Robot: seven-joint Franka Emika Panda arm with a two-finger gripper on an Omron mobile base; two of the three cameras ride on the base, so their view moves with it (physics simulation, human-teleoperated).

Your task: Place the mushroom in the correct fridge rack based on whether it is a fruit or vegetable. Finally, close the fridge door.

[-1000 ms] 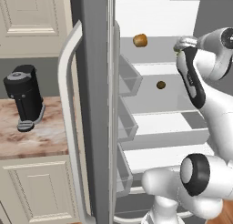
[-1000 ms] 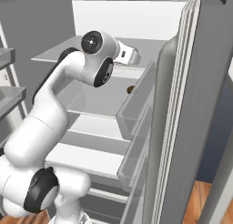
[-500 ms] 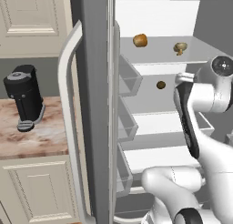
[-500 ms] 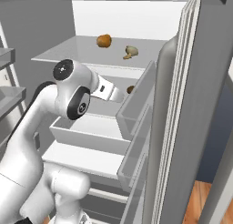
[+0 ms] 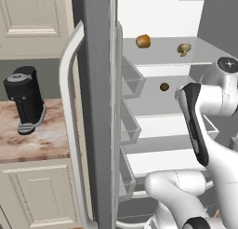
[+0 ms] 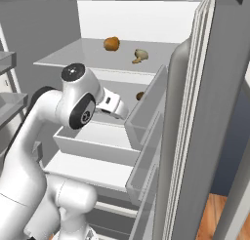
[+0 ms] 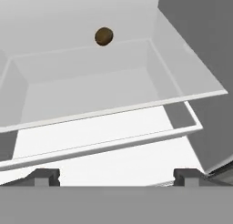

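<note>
Mushroom shelved, door next
The mushroom lies on the fridge rack near an orange-brown item; our gripper is spread and empty. We judge we should clear the white drawer, empty as far as we see, before swinging the fridge door; a small dark ball sits on the shelf above the drawer

Flat, even rendered light, sharp throughout, only faint shadows.
</note>
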